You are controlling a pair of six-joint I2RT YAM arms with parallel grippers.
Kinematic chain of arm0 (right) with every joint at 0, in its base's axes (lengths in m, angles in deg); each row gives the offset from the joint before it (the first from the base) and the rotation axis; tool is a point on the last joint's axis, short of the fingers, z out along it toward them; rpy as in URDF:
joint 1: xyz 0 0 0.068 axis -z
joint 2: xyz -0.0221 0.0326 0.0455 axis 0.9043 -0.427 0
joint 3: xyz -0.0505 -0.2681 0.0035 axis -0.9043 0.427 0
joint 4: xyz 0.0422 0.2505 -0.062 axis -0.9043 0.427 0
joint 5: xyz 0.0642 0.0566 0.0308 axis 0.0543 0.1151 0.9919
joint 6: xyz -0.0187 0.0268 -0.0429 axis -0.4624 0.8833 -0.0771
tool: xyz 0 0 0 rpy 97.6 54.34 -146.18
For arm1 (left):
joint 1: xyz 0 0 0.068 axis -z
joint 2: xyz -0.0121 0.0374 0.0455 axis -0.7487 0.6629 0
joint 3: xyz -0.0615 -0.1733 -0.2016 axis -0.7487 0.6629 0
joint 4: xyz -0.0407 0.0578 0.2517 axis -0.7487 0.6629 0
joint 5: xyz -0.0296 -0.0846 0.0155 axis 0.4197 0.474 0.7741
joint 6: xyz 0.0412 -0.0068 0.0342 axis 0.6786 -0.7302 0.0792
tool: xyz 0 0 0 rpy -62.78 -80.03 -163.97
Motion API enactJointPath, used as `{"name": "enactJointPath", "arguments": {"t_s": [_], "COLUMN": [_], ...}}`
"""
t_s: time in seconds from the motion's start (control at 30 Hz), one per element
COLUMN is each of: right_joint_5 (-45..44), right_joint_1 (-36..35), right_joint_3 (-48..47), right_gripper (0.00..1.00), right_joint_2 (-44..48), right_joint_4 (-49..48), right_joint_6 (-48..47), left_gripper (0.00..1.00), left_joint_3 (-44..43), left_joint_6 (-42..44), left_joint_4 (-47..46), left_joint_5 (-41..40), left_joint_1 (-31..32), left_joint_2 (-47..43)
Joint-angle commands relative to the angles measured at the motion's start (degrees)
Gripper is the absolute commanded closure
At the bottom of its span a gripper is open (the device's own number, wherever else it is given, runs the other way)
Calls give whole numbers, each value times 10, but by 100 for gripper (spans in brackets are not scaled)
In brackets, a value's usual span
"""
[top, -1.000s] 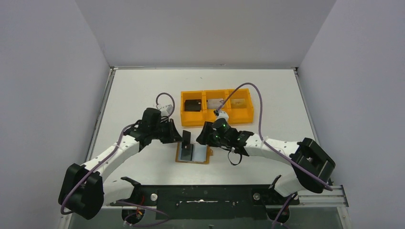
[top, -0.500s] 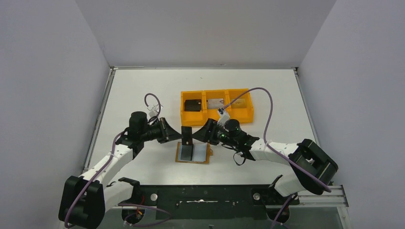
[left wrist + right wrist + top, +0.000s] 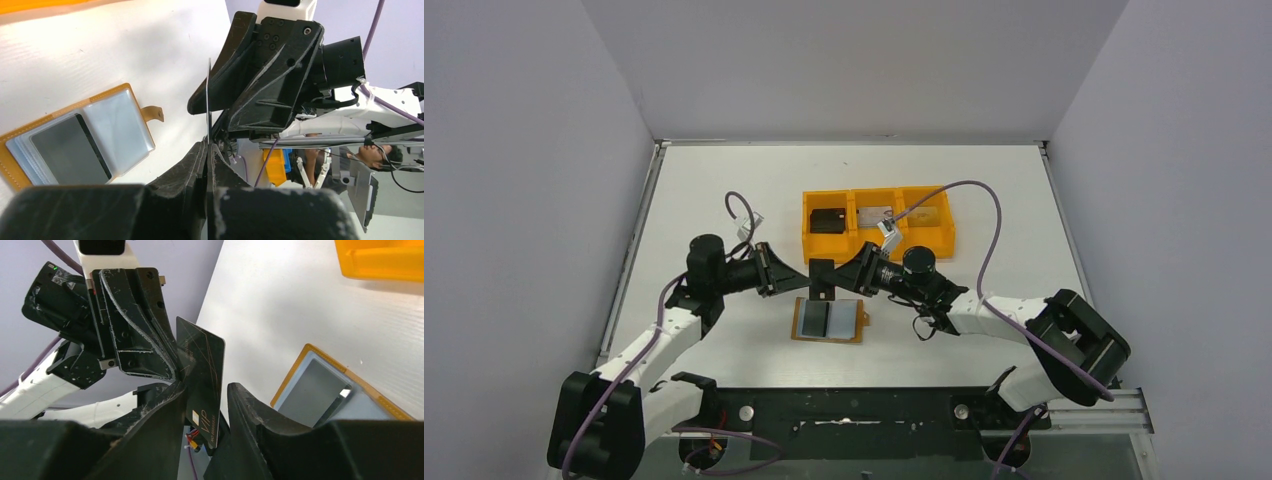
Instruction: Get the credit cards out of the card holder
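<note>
One white table (image 3: 724,190), grey walls (image 3: 524,150), orange tray (image 3: 826,246), open card holder (image 3: 829,321)

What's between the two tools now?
A thin dark plastic card, upright, pinched by the left tool, the right tool open around it; clearest in right wrist view.

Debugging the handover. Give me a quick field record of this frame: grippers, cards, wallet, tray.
left gripper: shut on card
right gripper: open, fingers straddling the same card, gap showing on one side
card: dark, "VIP" printed, upright in the air over the wallet
wallet: open, flat on the table
second card: grey, in a wallet pocket
tray: orange, three compartments, beyond the wallet
</note>
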Motion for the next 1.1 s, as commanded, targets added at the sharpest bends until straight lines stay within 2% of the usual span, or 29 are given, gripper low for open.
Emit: {"name": "enactJointPath", "arguments": {"t_s": [0.0, 0.33, 0.4, 0.53, 0.6, 0.7, 0.83, 1.07], "right_joint_5": [24, 44, 44, 38, 32, 6, -43, -130], "right_joint_1": [6, 12, 13, 13, 13, 14, 15, 20], "right_joint_3": [8, 19, 19, 15, 11, -6, -53, -185], "right_gripper": [67, 96, 99, 100, 100, 100, 100, 100], "right_joint_2": [1, 0, 1, 9, 15, 33, 50, 16], "right_joint_4": [-75, -110, -107, -91, -73, 6, 141, 329], "right_joint_6": [9, 20, 20, 11, 3, -31, -96, -221], "left_gripper": [100, 100, 91, 66, 53, 36, 24, 16], "left_joint_3": [2, 7, 8, 4, -8, -38, -77, -125], "left_joint_6": [-12, -15, -15, -8, 15, 77, 146, 201], "left_joint_4": [-60, -77, -77, -65, -25, 85, 238, 381], "left_joint_5": [32, 45, 43, 34, 10, -47, -156, -347], "left_joint_1": [-8, -20, -24, -29, -31, -34, -36, -39], "left_joint_2": [-8, -5, -5, -6, -13, -29, -56, -123]}}
